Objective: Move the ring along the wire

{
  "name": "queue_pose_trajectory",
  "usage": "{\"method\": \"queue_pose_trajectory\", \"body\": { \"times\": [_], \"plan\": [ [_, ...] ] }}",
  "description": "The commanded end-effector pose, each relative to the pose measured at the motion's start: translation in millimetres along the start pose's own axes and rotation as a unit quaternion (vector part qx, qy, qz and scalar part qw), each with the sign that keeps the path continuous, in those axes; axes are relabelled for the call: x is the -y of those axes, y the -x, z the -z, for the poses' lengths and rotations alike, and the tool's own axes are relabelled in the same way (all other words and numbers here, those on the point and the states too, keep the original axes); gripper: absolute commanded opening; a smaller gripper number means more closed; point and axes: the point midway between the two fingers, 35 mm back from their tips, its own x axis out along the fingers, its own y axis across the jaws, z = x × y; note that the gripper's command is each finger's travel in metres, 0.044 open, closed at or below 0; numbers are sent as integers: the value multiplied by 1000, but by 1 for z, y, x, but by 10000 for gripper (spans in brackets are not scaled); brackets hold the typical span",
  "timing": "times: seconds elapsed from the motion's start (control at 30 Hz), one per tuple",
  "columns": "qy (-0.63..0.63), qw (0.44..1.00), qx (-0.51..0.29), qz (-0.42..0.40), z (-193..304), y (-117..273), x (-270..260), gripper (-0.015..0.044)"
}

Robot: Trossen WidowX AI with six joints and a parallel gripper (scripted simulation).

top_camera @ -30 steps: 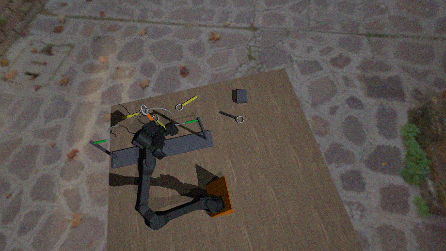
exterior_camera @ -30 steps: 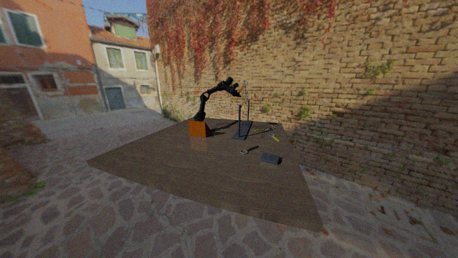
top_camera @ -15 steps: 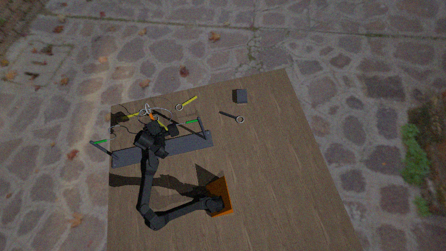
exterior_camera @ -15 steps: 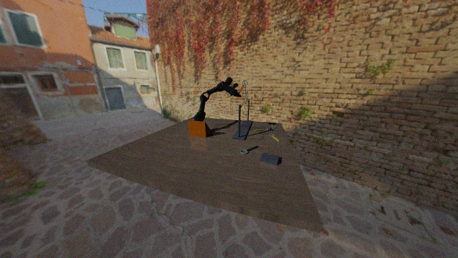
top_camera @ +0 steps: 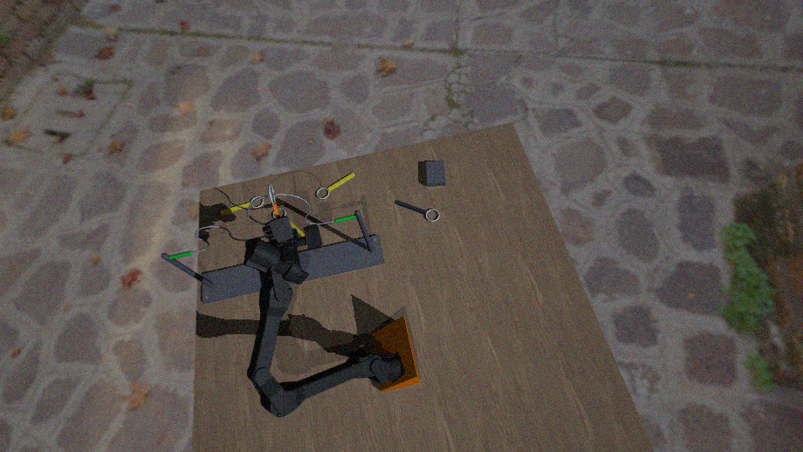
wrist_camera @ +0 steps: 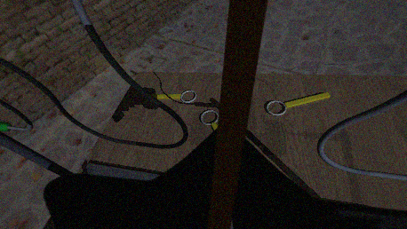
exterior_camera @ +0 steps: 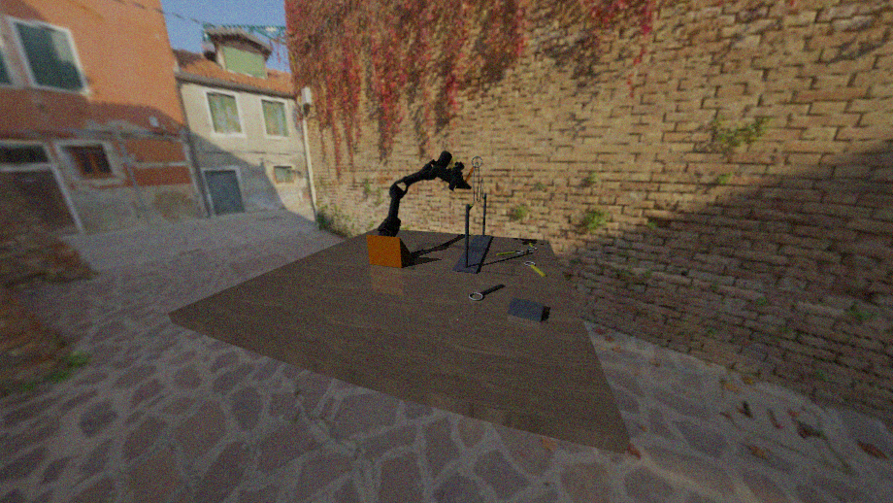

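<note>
My gripper (top_camera: 277,219) (exterior_camera: 467,182) (wrist_camera: 226,137) is shut on the orange handle (top_camera: 276,209) (exterior_camera: 470,174) (wrist_camera: 242,67). The white ring (top_camera: 271,194) (exterior_camera: 477,156) is seen nearly edge-on in the top view, above the fingers, at the middle stretch of the thin grey wire (top_camera: 291,195) (wrist_camera: 321,141). It appears to surround the wire; any contact is too small to tell. The ring is outside the wrist view. One green part (top_camera: 345,218) is beside the right post (top_camera: 363,229); the other green part (top_camera: 180,255) is beside the left post (top_camera: 185,269).
The posts stand on a grey base (top_camera: 337,259), below the arm. Yellow-handled rings (top_camera: 341,181) (wrist_camera: 307,100) lie on the table behind. A dark-handled ring (top_camera: 409,208) and a grey block (top_camera: 431,173) (exterior_camera: 525,310) lie to the right. An orange panel (top_camera: 408,359) (exterior_camera: 383,251) stands beside the arm's base.
</note>
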Motion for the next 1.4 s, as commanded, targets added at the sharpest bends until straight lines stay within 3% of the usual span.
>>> {"method": "queue_pose_trajectory", "body": {
  "times": [0.0, 1.0, 1.37],
  "plan": [
    [-26, 1000, 1, -14, 2, 1, -2, -150],
    [-183, 978, 23, -101, 0, 0, -13, -150],
    [-241, 960, 72, -123, -3, -9, -18, -150]
  ]
}}
